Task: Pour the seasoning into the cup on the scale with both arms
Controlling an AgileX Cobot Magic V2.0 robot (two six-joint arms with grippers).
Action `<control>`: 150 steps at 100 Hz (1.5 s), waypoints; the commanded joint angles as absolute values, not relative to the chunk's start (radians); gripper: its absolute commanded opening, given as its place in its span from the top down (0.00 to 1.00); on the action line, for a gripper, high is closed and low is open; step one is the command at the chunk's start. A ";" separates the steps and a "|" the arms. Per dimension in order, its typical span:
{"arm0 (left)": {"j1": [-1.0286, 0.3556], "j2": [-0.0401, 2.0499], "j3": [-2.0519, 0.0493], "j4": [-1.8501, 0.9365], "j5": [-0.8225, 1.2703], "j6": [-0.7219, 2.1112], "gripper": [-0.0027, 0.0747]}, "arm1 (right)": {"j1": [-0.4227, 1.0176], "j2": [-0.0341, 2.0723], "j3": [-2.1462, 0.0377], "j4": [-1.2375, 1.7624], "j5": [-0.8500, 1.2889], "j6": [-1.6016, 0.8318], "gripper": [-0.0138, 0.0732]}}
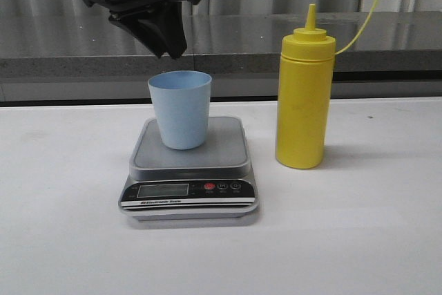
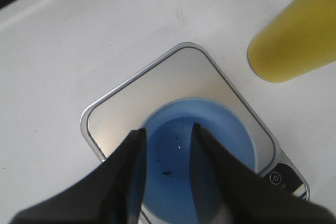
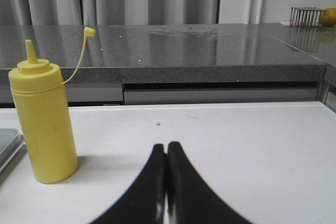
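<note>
While L gripper (image 2: 167, 132) hovers w/ fingers apart right above cup (image 1: 179, 108) on scale (image 1: 188, 170), R gripper (image 3: 167, 150), fingers together, sits near bottle (image 3: 43, 119).

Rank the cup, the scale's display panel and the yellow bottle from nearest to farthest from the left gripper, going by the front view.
1. Cup: directly under the left gripper, on the scale's platform.
2. Display panel: lower, at the scale's front edge.
3. Yellow bottle: off to the right, on the table beside the scale.
</note>
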State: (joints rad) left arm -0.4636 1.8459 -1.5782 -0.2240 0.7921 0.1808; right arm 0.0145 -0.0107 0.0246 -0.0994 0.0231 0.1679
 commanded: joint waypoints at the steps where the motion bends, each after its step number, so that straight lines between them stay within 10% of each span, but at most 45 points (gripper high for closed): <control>1: -0.469 1.759 -1.615 -0.241 0.776 0.172 0.71 | 0.011 -0.024 0.027 -0.102 -0.049 0.161 0.92; 46: -0.421 1.501 -1.528 -0.211 0.744 0.161 0.92 | 0.011 -0.024 0.027 -0.102 -0.049 0.161 0.92; 150: -0.257 0.528 -0.615 -0.211 0.514 0.152 0.92 | 0.011 -0.024 0.027 -0.102 -0.100 0.161 0.92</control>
State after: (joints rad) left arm -0.2597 0.5998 -0.6416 -0.1983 0.5990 0.1647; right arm 0.0145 -0.0107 0.0246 -0.0994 -0.0107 0.1679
